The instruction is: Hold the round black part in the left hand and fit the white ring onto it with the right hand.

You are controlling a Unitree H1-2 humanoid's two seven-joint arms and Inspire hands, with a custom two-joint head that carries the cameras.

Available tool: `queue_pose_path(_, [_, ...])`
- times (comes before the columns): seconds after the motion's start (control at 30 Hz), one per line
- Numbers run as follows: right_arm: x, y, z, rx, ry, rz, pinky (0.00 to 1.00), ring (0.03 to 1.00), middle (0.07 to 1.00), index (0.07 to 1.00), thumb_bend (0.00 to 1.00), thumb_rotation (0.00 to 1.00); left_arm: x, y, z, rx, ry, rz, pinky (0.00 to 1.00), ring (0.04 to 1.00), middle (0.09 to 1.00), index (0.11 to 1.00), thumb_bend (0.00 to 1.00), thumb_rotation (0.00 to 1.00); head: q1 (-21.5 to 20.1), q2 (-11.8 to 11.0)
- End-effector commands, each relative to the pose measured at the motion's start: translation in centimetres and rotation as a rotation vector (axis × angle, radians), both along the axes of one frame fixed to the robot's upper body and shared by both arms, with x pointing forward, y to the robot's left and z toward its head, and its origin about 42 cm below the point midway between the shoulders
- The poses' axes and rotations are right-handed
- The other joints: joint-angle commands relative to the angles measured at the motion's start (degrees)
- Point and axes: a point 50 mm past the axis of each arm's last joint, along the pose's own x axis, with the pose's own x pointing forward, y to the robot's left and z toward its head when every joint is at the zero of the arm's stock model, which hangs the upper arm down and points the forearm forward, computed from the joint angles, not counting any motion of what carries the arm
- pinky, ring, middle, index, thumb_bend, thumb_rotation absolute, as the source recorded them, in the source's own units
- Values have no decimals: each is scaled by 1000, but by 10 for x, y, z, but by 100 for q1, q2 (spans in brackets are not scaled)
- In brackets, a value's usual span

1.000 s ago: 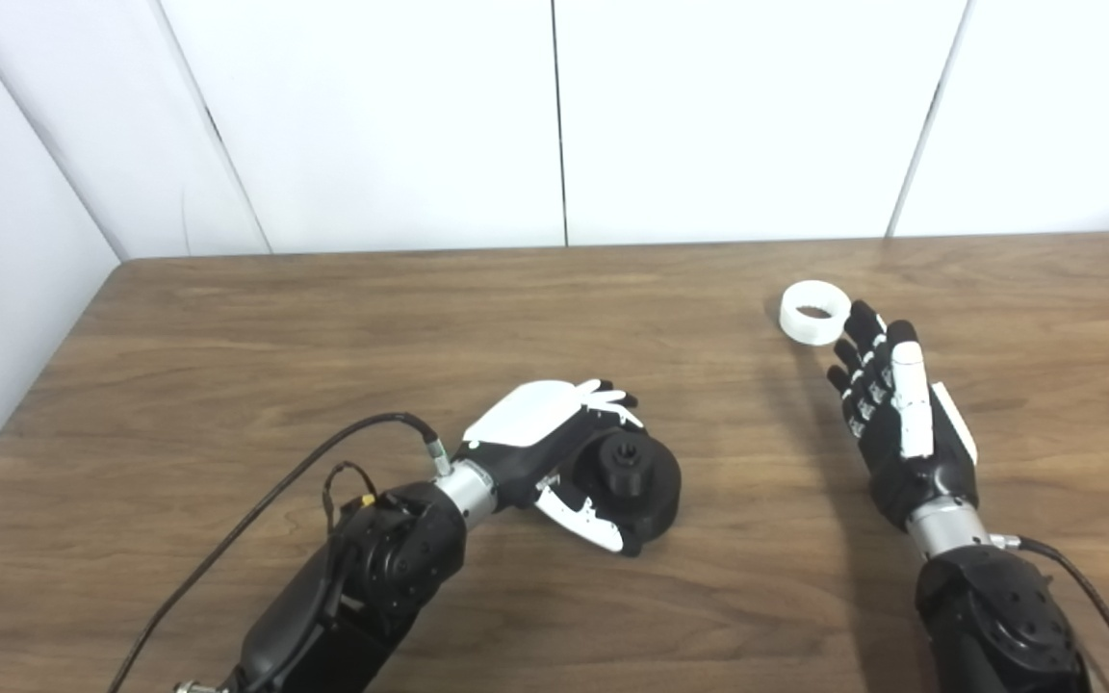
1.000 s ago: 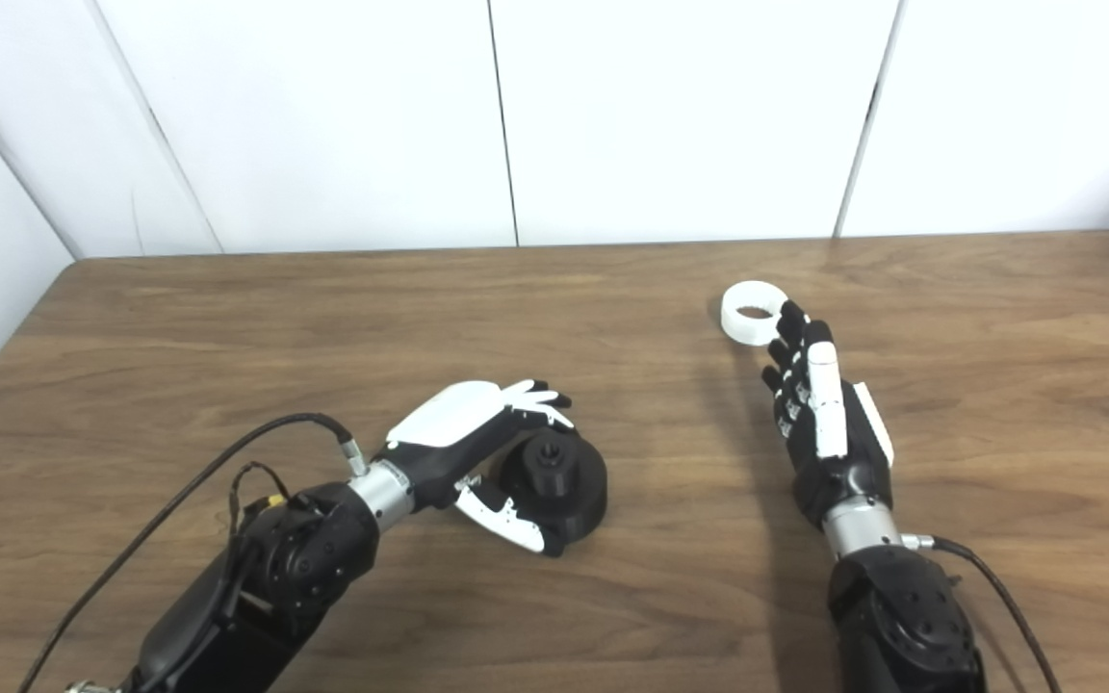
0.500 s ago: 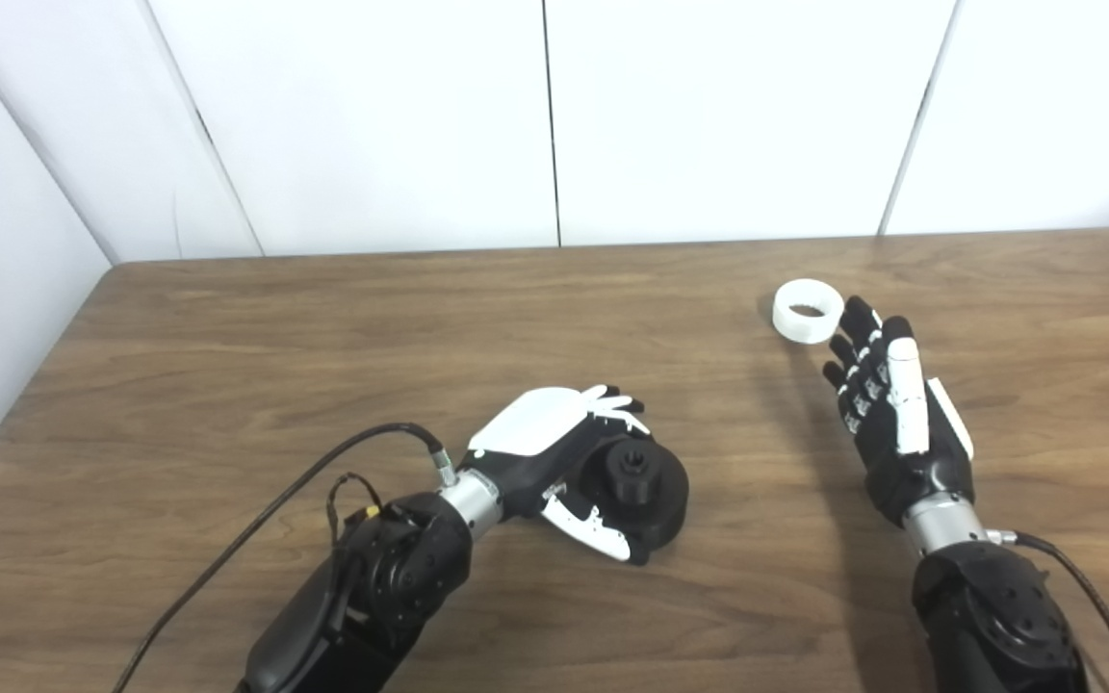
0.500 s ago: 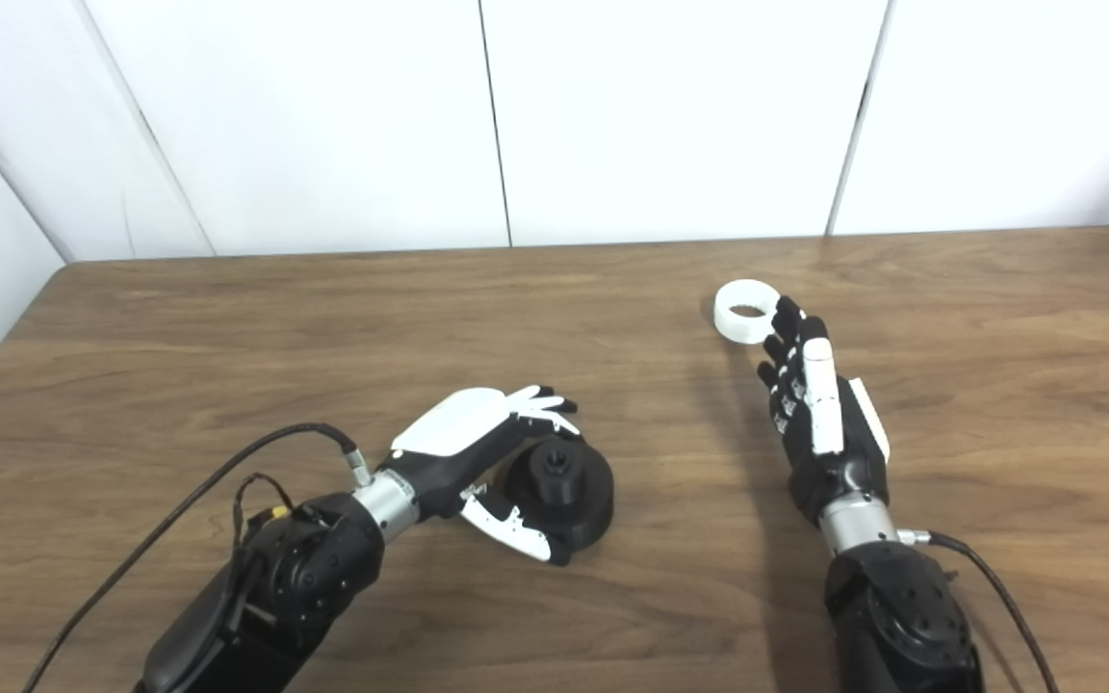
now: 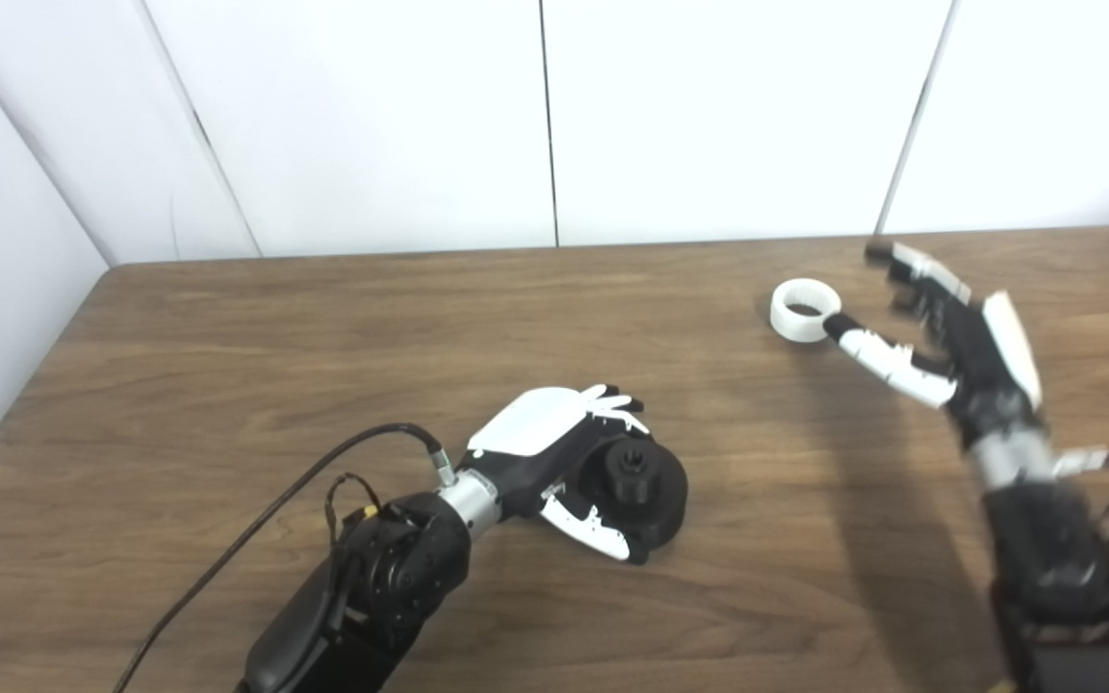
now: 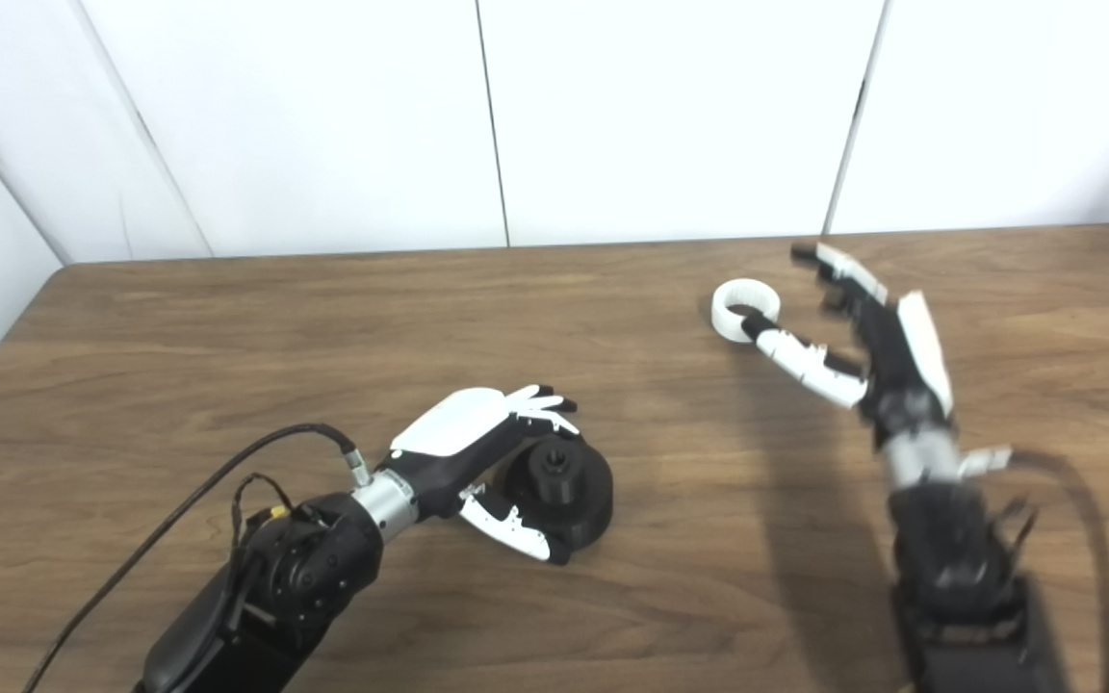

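The round black part (image 5: 649, 486) lies on the wooden table (image 5: 323, 327), a small hub sticking up from its middle. My left hand (image 5: 554, 448) wraps it from the left, fingers curled round its far side and thumb along its near side. The white ring (image 5: 803, 310) lies flat on the table at the far right. My right hand (image 5: 944, 332) hovers just right of the ring, open, with fingers spread and stretched out beyond it. Its thumb tip is at the ring's near right rim; I cannot tell whether it touches. This hand is slightly blurred.
White wall panels (image 5: 554, 115) rise right behind the table's far edge. The table's left edge (image 5: 25, 404) runs diagonally at the left. A black cable (image 5: 256, 539) loops from my left forearm across the near left of the table.
My right hand has turned, begun to close, and risen a little beside the white ring. The left hand and the black part have stayed put.
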Motion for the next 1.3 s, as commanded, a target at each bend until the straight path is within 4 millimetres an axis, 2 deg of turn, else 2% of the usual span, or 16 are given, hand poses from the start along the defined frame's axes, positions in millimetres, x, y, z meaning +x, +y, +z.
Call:
queue_pose_path(0.0, [9, 10, 27, -57, -63, 24, 846, 924, 918, 802, 781, 354, 1, -1, -8, 37, 35, -13, 881, 990, 937, 702, 907, 344, 5, 6])
queue_pose_path(0.17, [30, 12, 34, -136, -19, 48, 838, 911, 908, 772, 838, 339, 3, -3, -9, 38, 39, -21, 885, 993, 940, 703, 903, 347, -2, -8])
queue_pose_path(0.33, [51, 13, 33, -211, 25, 64, 804, 911, 901, 753, 865, 334, 4, -4, -9, 32, 41, -22, 880, 996, 943, 701, 899, 344, -11, -15])
queue_pose_path(0.5, [73, 14, 30, -252, 60, 85, 853, 944, 914, 745, 884, 304, 4, -4, -10, 36, 39, -21, 883, 995, 942, 704, 901, 346, -22, -22])
queue_pose_path(0.73, [103, 12, 28, -332, 113, 96, 864, 967, 917, 724, 892, 289, 3, -4, -13, 29, 46, -24, 882, 996, 943, 700, 902, 352, -89, -46])
queue_pose_path(1.03, [128, 1, 26, -361, 172, 80, 882, 979, 928, 730, 875, 309, 2, -4, -14, 26, 50, -25, 893, 998, 945, 700, 910, 346, -98, -69])
queue_pose_path(1.27, [136, -9, 23, -364, 196, 74, 889, 984, 928, 732, 889, 318, 1, -5, -15, 31, 61, -27, 883, 1000, 949, 704, 909, 363, -83, -85])
